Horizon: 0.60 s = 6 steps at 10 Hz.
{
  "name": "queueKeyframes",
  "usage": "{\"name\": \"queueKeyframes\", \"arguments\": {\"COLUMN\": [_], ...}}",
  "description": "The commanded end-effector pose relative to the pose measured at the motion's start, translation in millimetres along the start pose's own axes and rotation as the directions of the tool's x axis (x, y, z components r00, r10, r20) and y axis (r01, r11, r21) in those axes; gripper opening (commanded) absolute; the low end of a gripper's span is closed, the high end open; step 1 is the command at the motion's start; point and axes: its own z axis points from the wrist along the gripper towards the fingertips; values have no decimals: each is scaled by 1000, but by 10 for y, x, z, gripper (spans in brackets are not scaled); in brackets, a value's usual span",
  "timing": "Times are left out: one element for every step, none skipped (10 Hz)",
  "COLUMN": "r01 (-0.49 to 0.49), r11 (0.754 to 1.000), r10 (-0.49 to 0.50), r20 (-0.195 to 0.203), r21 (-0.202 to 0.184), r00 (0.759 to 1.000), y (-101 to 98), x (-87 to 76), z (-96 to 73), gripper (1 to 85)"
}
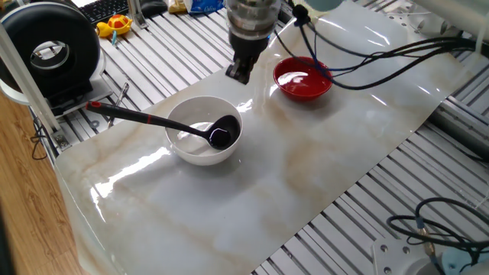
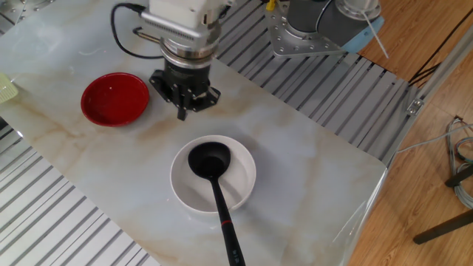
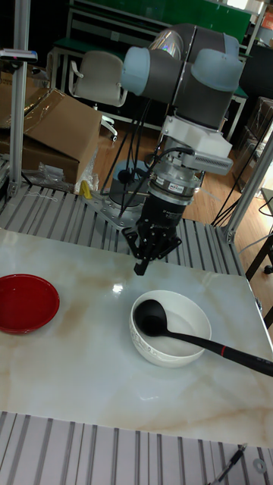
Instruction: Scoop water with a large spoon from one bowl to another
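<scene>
Gripper [image 2: 182, 111]: hung above the table [image 2: 310, 159], between both bowls, carrying nothing.
Jaws: closed.
Ladle [image 1: 153, 121]: scoop lay in white bowl [image 2: 240, 185], handle over rim.
Red bowl [image 1: 302, 88]: apart, glossy inside.

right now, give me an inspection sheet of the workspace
surface: glossy marble-look sheet over a slatted metal table; no spill seen.
job's things: ladle rests with its scoop in the white bowl, handle over the rim, red end pointing away from the arm. red bowl sits apart on the sheet, inside glossy.
clutter: black reel, yellow toy and keyboard beyond the sheet.
pincer: pincer holds nothing, hangs between the two bowls, above the sheet; shut.
cables: black cables run from the arm past the red bowl; a loop at the table corner.
surroundings: cardboard box, chair, wooden floor.
</scene>
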Motion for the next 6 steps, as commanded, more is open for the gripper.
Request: {"name": "queueKeyframes", "arguments": {"r01": [-43, -44, -43, -53, -54, -54], "r11": [999, 998, 998, 998, 998, 998], "r10": [43, 44, 44, 53, 54, 54], "r20": [0, 1, 6, 6, 4, -2], "r21": [-28, -34, -42, -45, -42, -44], "r00": [999, 999, 999, 999, 999, 999], "y": [-5, 14, 39, 57, 53, 59], "x": [-5, -17, -36, -49, -47, -33], "z": [-62, -75, -75, -71, -74, -76], "gripper": [13, 13, 13, 13, 13, 13]}}
